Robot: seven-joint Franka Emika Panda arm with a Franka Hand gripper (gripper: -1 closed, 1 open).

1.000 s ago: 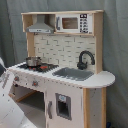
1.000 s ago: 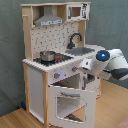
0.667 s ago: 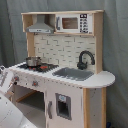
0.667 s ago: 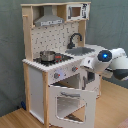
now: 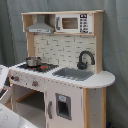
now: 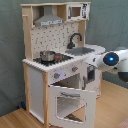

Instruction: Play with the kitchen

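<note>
Robot arm (image 6: 111, 61) reaches in beside the kitchen (image 6: 60, 65), oven door (image 6: 70, 102) hanging open.

The kitchen stands on a wood floor (image 6: 15, 120) before a grey curtain (image 5: 12, 25). In both exterior views, 1 small metal pot (image 5: 33, 61) sits on the black hob, left of the grey sink (image 5: 74, 73) and black faucet (image 5: 85, 58); the microwave (image 5: 74, 23) sits up top beside the hood (image 5: 40, 26). In the second exterior view the arm's white body is at the counter's right end; whether the jaws are apart or together cannot be told.
</note>
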